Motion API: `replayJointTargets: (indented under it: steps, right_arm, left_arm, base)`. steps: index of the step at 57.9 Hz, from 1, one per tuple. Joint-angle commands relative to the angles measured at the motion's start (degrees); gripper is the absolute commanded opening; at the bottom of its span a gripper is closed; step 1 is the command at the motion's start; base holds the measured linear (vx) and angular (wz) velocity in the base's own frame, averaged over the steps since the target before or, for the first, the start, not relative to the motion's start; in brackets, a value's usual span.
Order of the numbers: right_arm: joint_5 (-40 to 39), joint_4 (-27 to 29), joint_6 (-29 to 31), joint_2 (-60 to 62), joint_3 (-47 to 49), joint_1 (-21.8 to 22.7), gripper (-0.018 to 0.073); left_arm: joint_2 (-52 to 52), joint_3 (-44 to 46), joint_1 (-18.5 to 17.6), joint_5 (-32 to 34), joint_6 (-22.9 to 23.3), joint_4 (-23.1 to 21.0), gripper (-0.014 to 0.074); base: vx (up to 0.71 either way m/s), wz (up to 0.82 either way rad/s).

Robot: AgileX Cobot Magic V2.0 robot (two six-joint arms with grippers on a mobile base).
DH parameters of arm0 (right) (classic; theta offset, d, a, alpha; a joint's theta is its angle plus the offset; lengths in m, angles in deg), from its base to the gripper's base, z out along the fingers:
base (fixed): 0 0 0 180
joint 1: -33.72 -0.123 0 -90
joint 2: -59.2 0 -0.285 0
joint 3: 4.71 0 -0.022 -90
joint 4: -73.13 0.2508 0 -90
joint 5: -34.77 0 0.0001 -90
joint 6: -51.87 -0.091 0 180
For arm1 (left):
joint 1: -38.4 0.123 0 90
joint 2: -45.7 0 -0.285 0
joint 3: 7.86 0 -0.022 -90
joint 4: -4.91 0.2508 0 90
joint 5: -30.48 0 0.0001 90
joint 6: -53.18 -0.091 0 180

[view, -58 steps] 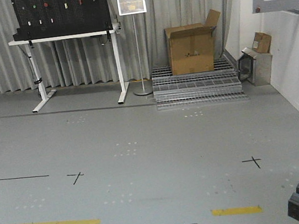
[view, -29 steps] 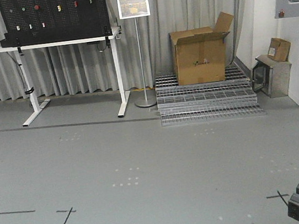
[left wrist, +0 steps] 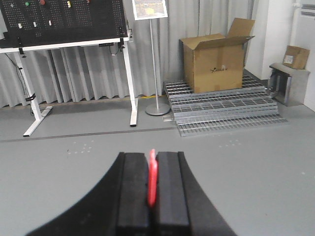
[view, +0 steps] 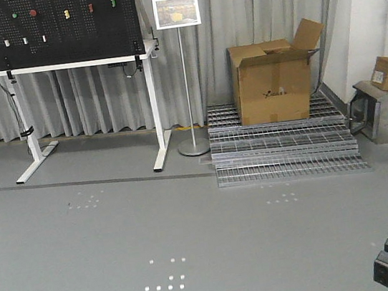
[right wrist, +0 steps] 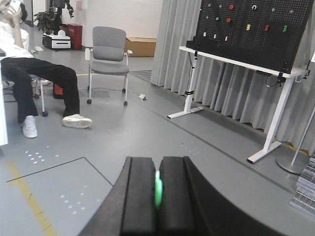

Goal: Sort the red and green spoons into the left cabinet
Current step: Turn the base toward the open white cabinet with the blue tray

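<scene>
The red spoon point(left wrist: 153, 183) is sitting edge-up, pinched between the pressed-together fingers of the left tool point(left wrist: 152, 158). The right tool point(right wrist: 157, 162) is clamping the green spoon point(right wrist: 158, 192) likewise. Well ahead, a cardboard box point(left wrist: 215, 61) is resting on metal grating point(left wrist: 221, 105).

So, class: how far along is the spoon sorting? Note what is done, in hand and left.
Done: both spoons picked up. In hand: the left gripper is shut on the red spoon, the right gripper on the green spoon. Left: both placements; no cabinet shows within reach, only grey floor close ahead, so the robot probably must reach it first.
</scene>
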Motion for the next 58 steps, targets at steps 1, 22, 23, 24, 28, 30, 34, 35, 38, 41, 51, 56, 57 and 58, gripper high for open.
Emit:
replayJointTargets:
  steps: [1,22,23,24,28,30,34,35,38,41,51,56,57,58]
  right_arm:
    - [-0.92,2.31,0.08,-0.16,1.7,0.02,-0.0003]
    - [-0.93,2.31,0.08,-0.16,1.7,0.02,-0.0003]
    - [-0.93,2.31,0.08,-0.16,1.7,0.02,-0.0003]
    - [-0.93,2.31,0.08,-0.16,1.7,0.02,-0.0003]
    - [-0.99,2.35,0.08,-0.16,1.7,0.02,-0.0003]
    - [-0.99,2.35,0.08,-0.16,1.7,0.02,-0.0003]
    - [-0.99,2.35,0.08,-0.16,1.7,0.02,-0.0003]
    - [-0.99,2.35,0.08,-0.16,1.7,0.02,-0.0003]
    - [-0.99,2.35,0.08,-0.16,1.7,0.02,-0.0003]
    - [-0.99,2.35,0.08,-0.16,1.7,0.02,-0.0003]
    - [-0.94,2.35,0.08,-0.16,1.7,0.02,-0.0003]
    - [-0.99,2.35,0.08,-0.16,1.7,0.02,-0.0003]
    - [-0.99,2.35,0.08,-0.16,1.7,0.02,-0.0003]
    - [-0.99,2.35,0.08,-0.16,1.7,0.02,-0.0003]
  left_arm:
    - [-0.27,1.62,-0.09,4.94,0.28,-0.46,-0.0004]
    - [-0.27,1.62,-0.09,5.0,0.28,-0.46,-0.0004]
    - [-0.27,1.62,-0.09,5.0,0.28,-0.46,-0.0004]
    - [-0.27,1.62,-0.09,5.0,0.28,-0.46,-0.0004]
    - [-0.27,1.62,-0.09,5.0,0.28,-0.46,-0.0004]
    - [-0.27,1.62,-0.09,5.0,0.28,-0.46,-0.0004]
    - [-0.27,1.62,-0.09,5.0,0.28,-0.46,-0.0004]
    - [-0.27,1.62,-0.09,5.0,0.28,-0.46,-0.0004]
    - [-0.27,1.62,-0.09,4.96,0.28,-0.46,-0.0004]
    - [-0.27,1.62,-0.09,4.96,0.28,-0.46,-0.0004]
    - [-0.27,1.62,-0.09,4.96,0.28,-0.46,-0.0004]
    - [-0.27,1.62,-0.09,4.96,0.28,-0.46,-0.0004]
    - [-0.27,1.62,-0.09,4.96,0.28,-0.46,-0.0004]
    - [-0.27,1.62,-0.09,4.96,0.28,-0.46,-0.0004]
  base:
    - [0.67,0.02]
    - [0.67,-0.02]
    - [0.67,-0.08]
    - [0.67,-0.09]
    - [0.67,-0.11]
    - [0.67,-0.12]
    - [0.67,-0.13]
    - [0.66,-0.14]
    - [0.66,-0.15]
    - [0.65,-0.16]
    - [0.63,-0.19]
    - [0.62,-0.2]
    - [0.62,-0.21]
    - [0.62,-0.22]
